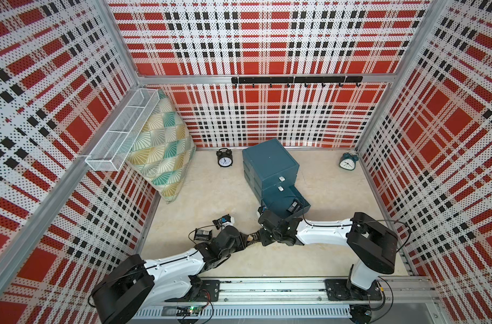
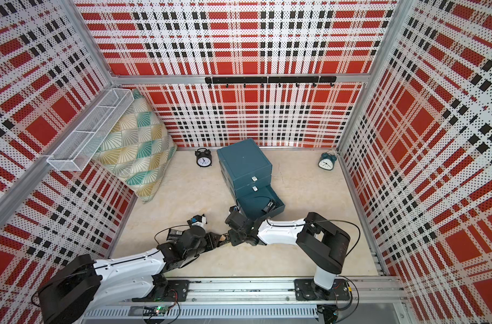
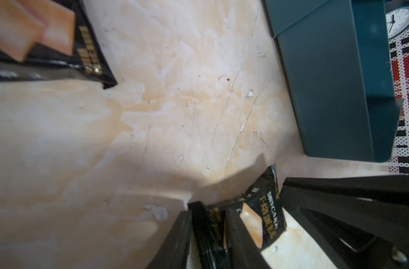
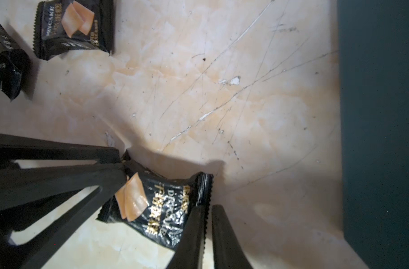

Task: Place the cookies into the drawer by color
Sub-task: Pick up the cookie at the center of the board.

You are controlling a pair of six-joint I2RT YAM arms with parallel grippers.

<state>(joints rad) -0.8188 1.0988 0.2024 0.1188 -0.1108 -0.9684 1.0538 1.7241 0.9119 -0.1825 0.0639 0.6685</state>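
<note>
Black foil cookie packet (image 4: 157, 205) slung between my arms over the beige worktop (image 4: 222, 93): my left pincer (image 3: 208, 207) clamps one end, my right pincer (image 4: 208, 207) stands narrow about the crimped seam, grip uncertain; presumably a handover, right being nearer the open bottom drawer (image 1: 277, 200) of the teal plastic cabinet (image 1: 267, 160)
</note>
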